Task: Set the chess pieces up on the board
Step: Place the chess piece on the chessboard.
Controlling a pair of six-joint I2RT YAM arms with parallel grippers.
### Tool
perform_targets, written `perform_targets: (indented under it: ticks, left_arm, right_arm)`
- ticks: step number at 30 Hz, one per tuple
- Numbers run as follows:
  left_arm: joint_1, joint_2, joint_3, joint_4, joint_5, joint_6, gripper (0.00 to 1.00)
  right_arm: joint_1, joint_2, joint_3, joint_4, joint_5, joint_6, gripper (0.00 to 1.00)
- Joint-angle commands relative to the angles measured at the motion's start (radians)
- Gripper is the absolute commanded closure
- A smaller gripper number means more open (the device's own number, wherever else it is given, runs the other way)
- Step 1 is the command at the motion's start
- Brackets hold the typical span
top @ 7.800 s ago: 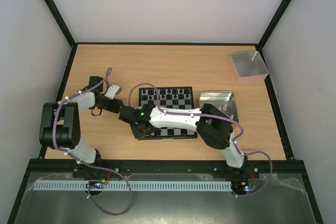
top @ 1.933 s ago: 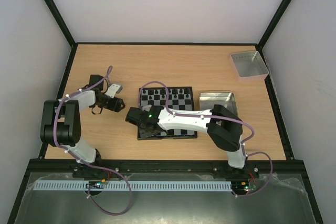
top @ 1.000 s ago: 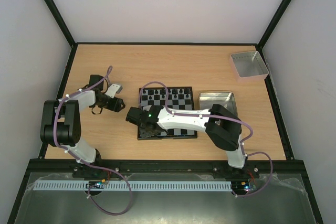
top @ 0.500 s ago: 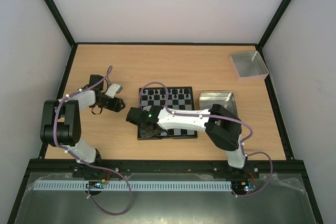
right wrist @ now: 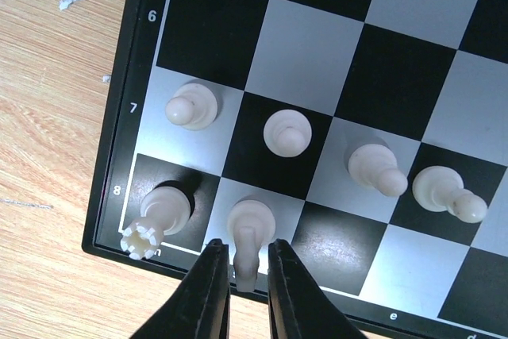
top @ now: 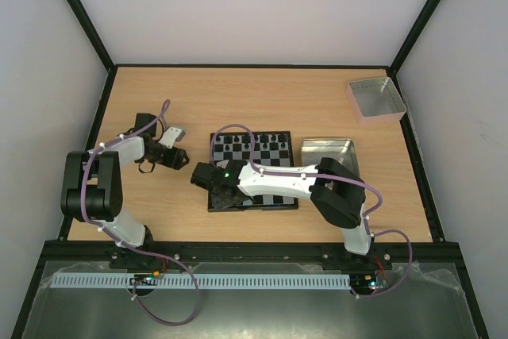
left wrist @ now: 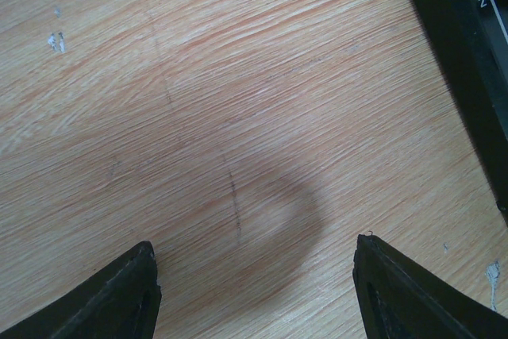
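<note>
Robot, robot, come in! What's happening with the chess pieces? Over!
Left tool open over bare table. Right tool open a crack, straddling a white piece standing on the board's edge row. Rook close alongside, nothing blocking.

The right arm (top: 278,182) hides near rows of the board (top: 271,152) — its chess pieces (top: 230,140) (specks from above) are indistinct.

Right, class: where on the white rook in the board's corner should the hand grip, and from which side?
Likely best: grip the rook at its narrow body below the crown, coming from above. It stands upright, and a pawn and another white piece crowd two sides.
</note>
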Motion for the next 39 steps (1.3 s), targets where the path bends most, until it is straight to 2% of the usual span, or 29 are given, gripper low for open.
perform_targets:
  ticks: [1, 4, 8, 19, 24, 27, 31, 34, 39]
  left_arm:
    - [0.0, 0.02, -0.02, -0.059, -0.01, -0.001, 0.32]
    - [0.0, 0.023, -0.018, -0.061, -0.007, -0.001, 0.32]
    - [0.0, 0.028, -0.017, -0.063, -0.006, 0.001, 0.32]
    - [0.0, 0.032, -0.013, -0.064, -0.005, 0.0, 0.32]
    - [0.0, 0.034, -0.011, -0.064, -0.005, 0.001, 0.33]
    - [-0.001, 0.034, -0.011, -0.064, -0.007, 0.002, 0.32]
    - [-0.004, 0.037, -0.012, -0.064, -0.006, 0.002, 0.32]
    - [-0.004, 0.043, -0.008, -0.066, -0.007, 0.0, 0.32]
    - [-0.004, 0.043, -0.008, -0.067, -0.006, 0.0, 0.32]
  right_arm:
    - [-0.003, -0.002, -0.001, -0.047, 0.017, 0.0, 0.85]
    - [-0.003, 0.0, 0.01, -0.051, 0.018, -0.003, 0.83]
    - [-0.003, -0.004, 0.024, -0.056, 0.019, -0.005, 0.75]
    - [-0.005, -0.056, 0.081, -0.108, 0.063, 0.003, 0.74]
    - [-0.05, -0.169, 0.045, -0.126, 0.106, 0.006, 0.74]
    - [-0.149, -0.283, -0.051, -0.141, 0.164, 0.008, 0.74]
    - [-0.357, -0.411, -0.216, -0.113, 0.194, -0.015, 0.74]
    - [-0.541, -0.457, -0.302, -0.079, 0.196, -0.052, 0.68]
    - [-0.769, -0.481, -0.406, 0.004, 0.151, -0.105, 0.67]
